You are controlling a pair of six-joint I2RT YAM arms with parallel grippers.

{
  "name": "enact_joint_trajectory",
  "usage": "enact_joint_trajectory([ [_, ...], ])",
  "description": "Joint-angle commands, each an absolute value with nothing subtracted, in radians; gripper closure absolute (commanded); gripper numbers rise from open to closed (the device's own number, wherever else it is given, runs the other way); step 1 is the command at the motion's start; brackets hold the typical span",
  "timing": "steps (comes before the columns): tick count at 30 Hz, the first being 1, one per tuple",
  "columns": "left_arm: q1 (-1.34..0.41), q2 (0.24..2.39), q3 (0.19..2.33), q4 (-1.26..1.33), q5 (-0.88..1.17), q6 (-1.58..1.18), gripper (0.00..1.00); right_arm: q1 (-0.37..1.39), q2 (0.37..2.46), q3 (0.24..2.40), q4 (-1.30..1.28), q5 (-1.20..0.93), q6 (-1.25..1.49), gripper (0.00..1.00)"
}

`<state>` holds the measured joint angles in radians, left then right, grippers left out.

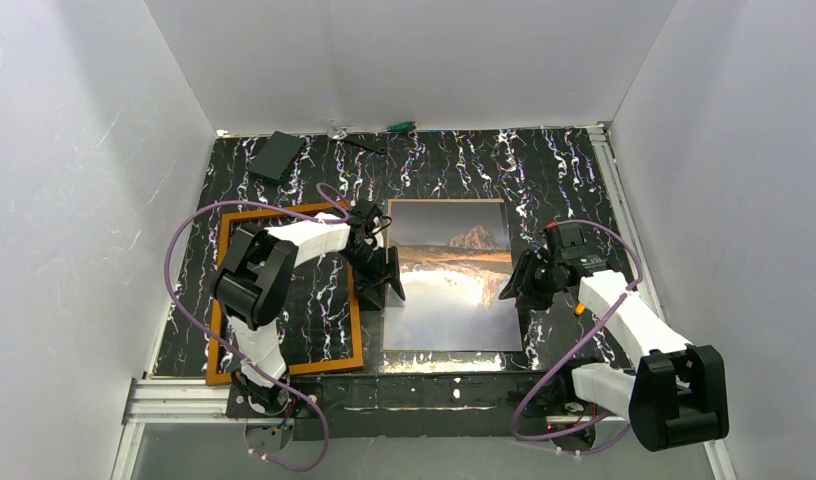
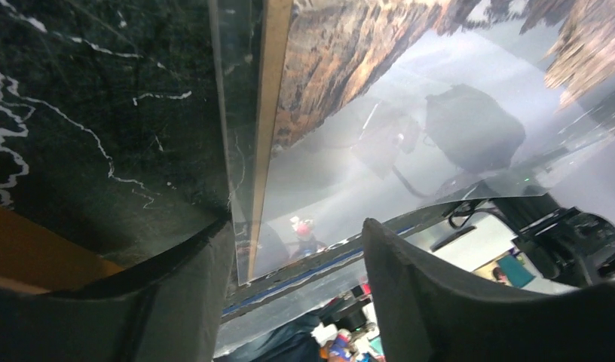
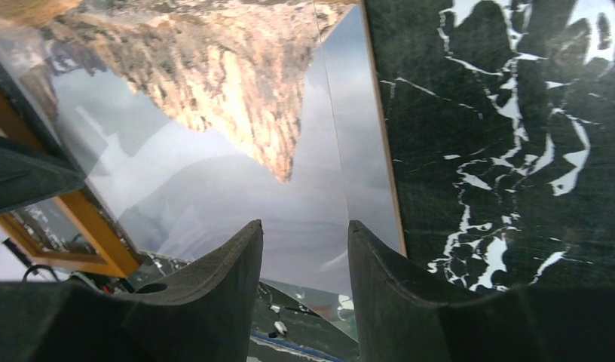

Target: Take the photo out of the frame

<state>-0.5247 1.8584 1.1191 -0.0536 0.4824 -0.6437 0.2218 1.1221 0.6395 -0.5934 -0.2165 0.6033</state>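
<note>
Left fingers straddle the photo's left edge, right fingers hover by its right; both half open, empty. It lies on the desk beside the frame (already out); an uneven pinch could bend it.

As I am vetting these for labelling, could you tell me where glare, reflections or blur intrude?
Top external: evenly lit, sharp. Left wrist: the glossy photo mirrors dark shapes; left fingers blurred. Right wrist: soft sheen on the photo; right fingers out of focus.
</note>
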Motion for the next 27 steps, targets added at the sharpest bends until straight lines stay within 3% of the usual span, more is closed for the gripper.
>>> enact_joint_trajectory([
  [1, -0.535, 1.859, 1.111, -0.177, 0.42, -0.599, 0.33, 0.231, 1.107, 0.656, -0.52, -0.378, 0.658, 0.49],
  [9, -0.535, 1.805, 1.216, -0.354, 0.351, -0.531, 0.16, 0.23, 1.191, 0.655, -0.557, -0.302, 0.603, 0.48],
  [12, -0.535, 1.829, 1.247, -0.384, 0.383, -0.511, 0.14, 0.228, 1.171, 0.656, -0.582, -0.237, 0.614, 0.47],
  [20, -0.544, 1.797, 1.25, -0.39, 0.387, -0.5, 0.16, 0.224, 1.117, 0.663, -0.697, -0.123, 0.641, 0.46],
  [27, -0.63, 1.819, 1.269, -0.284, 0.476, -0.581, 0.25, 0.246, 1.042, 0.575, -0.778, -0.088, 0.741, 0.49],
])
